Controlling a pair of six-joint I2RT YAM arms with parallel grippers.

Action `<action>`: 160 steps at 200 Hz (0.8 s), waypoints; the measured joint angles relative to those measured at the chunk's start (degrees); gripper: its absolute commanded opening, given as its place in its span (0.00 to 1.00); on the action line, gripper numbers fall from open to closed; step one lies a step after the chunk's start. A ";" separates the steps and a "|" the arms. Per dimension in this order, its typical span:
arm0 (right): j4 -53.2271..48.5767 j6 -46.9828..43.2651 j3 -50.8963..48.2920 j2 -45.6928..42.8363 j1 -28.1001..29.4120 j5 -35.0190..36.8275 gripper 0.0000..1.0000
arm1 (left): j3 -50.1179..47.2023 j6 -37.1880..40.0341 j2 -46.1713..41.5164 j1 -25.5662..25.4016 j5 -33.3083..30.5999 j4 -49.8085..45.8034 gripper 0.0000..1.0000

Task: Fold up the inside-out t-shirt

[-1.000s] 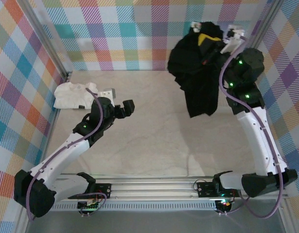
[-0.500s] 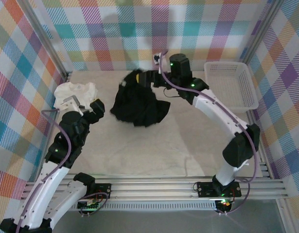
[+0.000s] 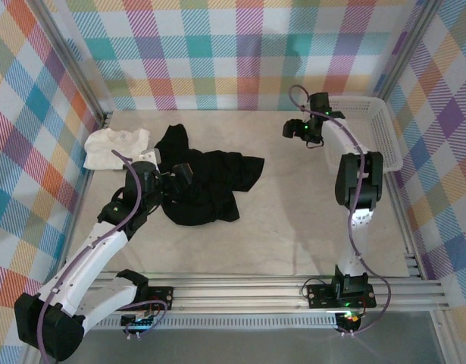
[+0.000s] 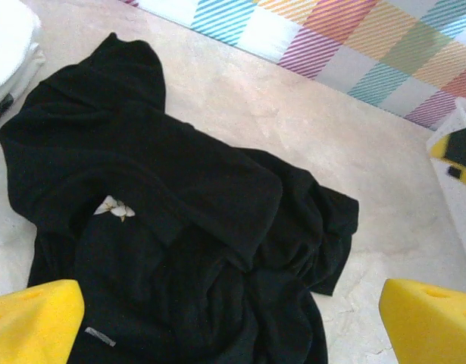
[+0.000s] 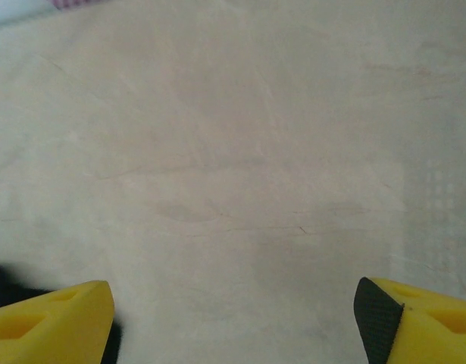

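Left fingers (image 4: pixel 34 324): spread wide, empty, poised over the near edge of the shirt (image 4: pixel 179 227). Shirt: black, crumpled in a heap left of centre on the table (image 3: pixel 293 227), just beside the white garment (image 3: pixel 111 148) at far left. Right fingers (image 5: pixel 51 322): wide apart, empty, above bare table near the basket (image 3: pixel 392 155). Risks: a pinch into bunched layers likely lifts several folds together; a leftward drag may snag the white garment.

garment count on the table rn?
2. The black t-shirt lies crumpled left of centre. The white garment sits by the far-left wall. The right arm covers part of the basket, so something inside could be hidden.
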 measured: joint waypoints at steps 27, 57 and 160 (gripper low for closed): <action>-4.00 -0.63 3.93 3.63 -1.03 2.27 0.79 | -0.02 0.22 0.00 0.00 0.44 0.42 1.00; -6.69 -1.20 7.04 4.96 -4.33 5.01 0.78 | -0.52 0.90 0.22 0.00 0.37 0.39 1.00; -6.80 -6.01 5.49 1.66 -4.35 -1.09 0.88 | -3.08 2.82 8.17 0.94 -2.01 0.46 1.00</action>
